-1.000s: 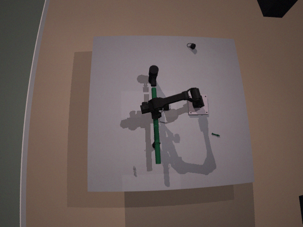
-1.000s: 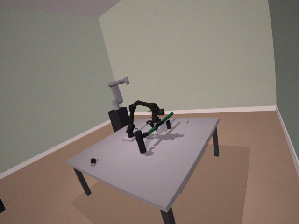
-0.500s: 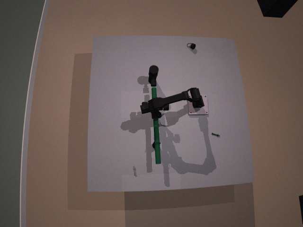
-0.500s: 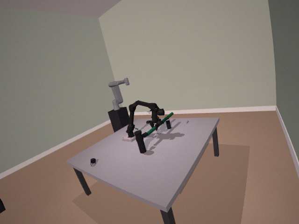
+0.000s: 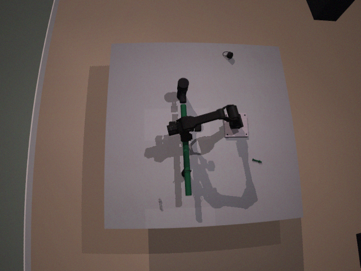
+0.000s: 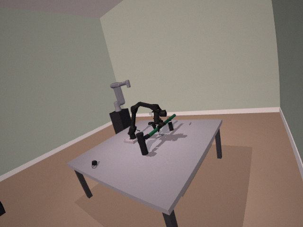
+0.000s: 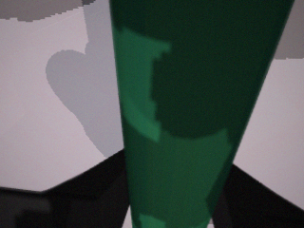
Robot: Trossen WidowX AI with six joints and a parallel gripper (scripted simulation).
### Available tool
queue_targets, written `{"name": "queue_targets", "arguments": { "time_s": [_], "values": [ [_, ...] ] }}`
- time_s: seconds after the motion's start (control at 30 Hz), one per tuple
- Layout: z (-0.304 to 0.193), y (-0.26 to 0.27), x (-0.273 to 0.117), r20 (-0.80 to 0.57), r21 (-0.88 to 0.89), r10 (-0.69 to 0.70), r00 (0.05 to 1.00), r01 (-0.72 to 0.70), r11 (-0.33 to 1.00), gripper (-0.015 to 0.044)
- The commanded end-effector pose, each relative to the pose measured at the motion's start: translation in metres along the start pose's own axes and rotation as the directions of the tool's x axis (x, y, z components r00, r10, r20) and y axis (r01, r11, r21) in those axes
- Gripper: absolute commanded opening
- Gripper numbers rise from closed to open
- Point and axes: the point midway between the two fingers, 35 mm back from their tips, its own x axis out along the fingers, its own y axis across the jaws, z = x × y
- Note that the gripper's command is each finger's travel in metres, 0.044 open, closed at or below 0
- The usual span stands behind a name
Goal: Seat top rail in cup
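The green rail (image 5: 186, 158) (image 6: 167, 121) (image 7: 190, 95) is held above the table, with its near end close to the black rail-end cup (image 5: 183, 100) (image 6: 147, 136). In the top view a thin light gap shows between them; in the exterior view they look nearly in line. The cup sits at the upper part of the big black post (image 5: 183, 83) (image 6: 142, 146); its band is too dark to make out. The far part passes through the loop at the small post (image 6: 170, 126). My gripper (image 6: 159, 127) (image 7: 172, 154) points down, shut on the rail; its fingertips are hidden in the top view.
A spare black cap with a ring (image 5: 229, 55) (image 6: 94, 162) lies near a table corner. A small green piece (image 5: 256, 160) lies beyond the arm's base plate (image 5: 245, 125). A small metal piece (image 5: 160, 204) lies past the small post. My forearm spans from base to rail.
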Motion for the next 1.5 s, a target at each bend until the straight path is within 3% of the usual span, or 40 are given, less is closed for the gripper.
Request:
{"name": "queue_targets", "arguments": {
  "time_s": [0.0,1.47],
  "values": [
    [-0.003,-0.002,-0.004,-0.001,0.003,-0.008,1.000,0.008,1.000,0.0000],
    [-0.024,-0.002,0.004,0.000,-0.004,0.000,1.000,0.000,1.000,0.0000]
  ]
}}
